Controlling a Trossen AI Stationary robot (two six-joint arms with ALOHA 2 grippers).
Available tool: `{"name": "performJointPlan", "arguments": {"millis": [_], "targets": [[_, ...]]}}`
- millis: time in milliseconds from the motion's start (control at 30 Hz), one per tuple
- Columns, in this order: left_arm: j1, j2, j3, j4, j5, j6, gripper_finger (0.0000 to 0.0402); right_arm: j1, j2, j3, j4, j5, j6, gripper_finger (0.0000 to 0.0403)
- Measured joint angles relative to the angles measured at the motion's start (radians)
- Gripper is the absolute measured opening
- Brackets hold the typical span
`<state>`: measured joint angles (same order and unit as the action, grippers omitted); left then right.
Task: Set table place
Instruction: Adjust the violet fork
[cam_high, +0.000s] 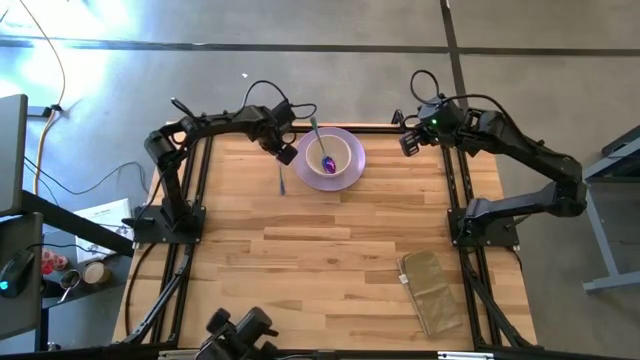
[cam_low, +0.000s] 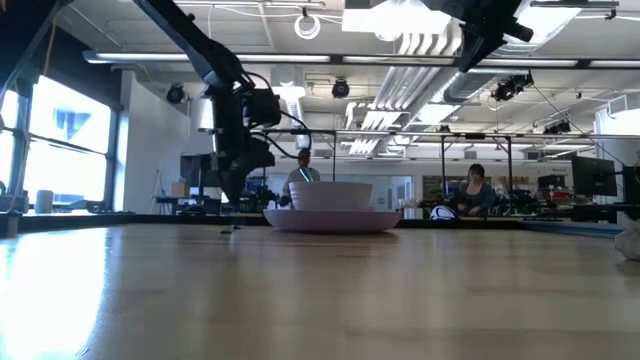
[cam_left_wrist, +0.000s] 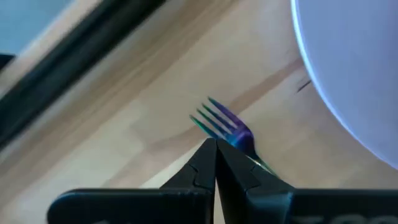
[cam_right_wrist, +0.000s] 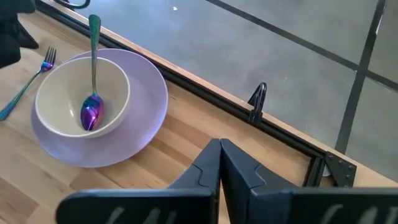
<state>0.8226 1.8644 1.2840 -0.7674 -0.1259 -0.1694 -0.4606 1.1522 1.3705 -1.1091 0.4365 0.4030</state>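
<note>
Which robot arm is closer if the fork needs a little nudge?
The left one, probably. Its hand hangs right over the fork, beside the plate, fingers together. The right hand waits far off at the table's back edge, on the plate's other side.

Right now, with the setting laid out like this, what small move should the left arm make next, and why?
Probably lift the left hand up and back from the fork. The fork lies flat on the table beside the plate, the spoon rests in the bowl, and the hand's fingers look shut with nothing between them. The right hand waits near the far edge.
</note>
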Motion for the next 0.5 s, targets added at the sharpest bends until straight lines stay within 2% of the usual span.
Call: {"name": "performJointPlan", "arguments": {"millis": [500], "targets": [[0.002, 0.070, 0.015, -0.009, 0.055, 0.001, 0.0000, 0.000, 0.000, 0.000, 0.000, 0.033, -0.020, 0.0000]]}}
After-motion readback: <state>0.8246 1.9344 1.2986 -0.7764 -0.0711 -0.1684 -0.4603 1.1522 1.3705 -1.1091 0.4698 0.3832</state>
